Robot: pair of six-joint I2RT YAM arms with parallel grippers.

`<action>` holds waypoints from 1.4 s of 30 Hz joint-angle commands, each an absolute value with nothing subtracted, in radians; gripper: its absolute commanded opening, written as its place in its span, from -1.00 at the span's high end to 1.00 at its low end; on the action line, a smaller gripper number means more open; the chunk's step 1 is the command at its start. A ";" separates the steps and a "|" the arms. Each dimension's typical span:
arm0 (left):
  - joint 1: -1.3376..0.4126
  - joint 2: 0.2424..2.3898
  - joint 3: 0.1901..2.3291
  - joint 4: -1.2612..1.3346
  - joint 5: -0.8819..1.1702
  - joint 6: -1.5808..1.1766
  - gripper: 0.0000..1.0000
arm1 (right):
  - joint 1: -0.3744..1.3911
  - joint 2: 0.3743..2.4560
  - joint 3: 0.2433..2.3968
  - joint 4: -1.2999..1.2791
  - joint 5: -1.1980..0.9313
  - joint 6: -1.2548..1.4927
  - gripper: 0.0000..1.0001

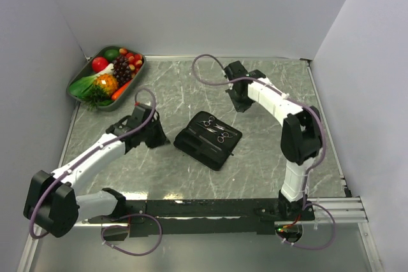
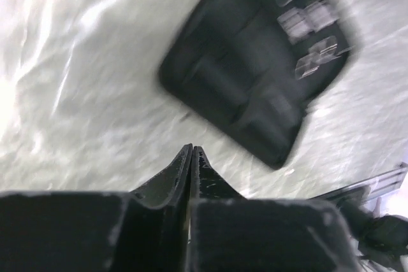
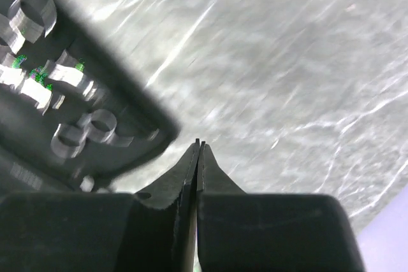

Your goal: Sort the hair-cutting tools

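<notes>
left hand (image 1: 152,133) and right hand (image 1: 240,100) flank the pouch (image 1: 196,146), both clenched on nothing, scissors (image 1: 210,122) lying on the pouch, so it looks between picks and next a hand must open over those rings.

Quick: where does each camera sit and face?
Top external: above, behind the bases, looking down on the grey marbled table; left arm and right arm show.
Left wrist: on its arm, facing the table past the shut left end effector.
Right wrist: likewise, past the shut right end effector.
All share the black rectangular fabric pouch holding silver metal scissors.
</notes>
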State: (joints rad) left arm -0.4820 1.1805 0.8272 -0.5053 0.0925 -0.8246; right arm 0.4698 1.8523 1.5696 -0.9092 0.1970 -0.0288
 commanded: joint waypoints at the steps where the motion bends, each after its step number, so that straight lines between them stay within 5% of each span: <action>1: -0.514 1.190 0.721 -0.503 0.133 -0.890 0.98 | 0.437 1.962 1.692 -0.911 0.241 0.043 1.00; 12: -0.657 1.382 0.673 -0.330 0.106 -1.008 0.98 | 0.430 2.118 1.752 -0.916 0.195 0.041 1.00; 26: -0.704 1.581 0.744 -0.235 0.003 -1.040 0.95 | 0.431 2.046 1.519 -0.845 -0.047 0.113 1.00; 42: -0.706 1.307 0.952 -0.505 -0.196 -0.970 0.85 | 0.512 1.868 1.243 -0.706 -0.170 0.250 1.00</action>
State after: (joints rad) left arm -0.7013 1.3769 0.8658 -0.4431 -0.1066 -1.0054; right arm 0.4419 1.9251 1.3037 -0.7097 -0.0746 0.1780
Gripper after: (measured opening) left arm 0.064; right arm 0.005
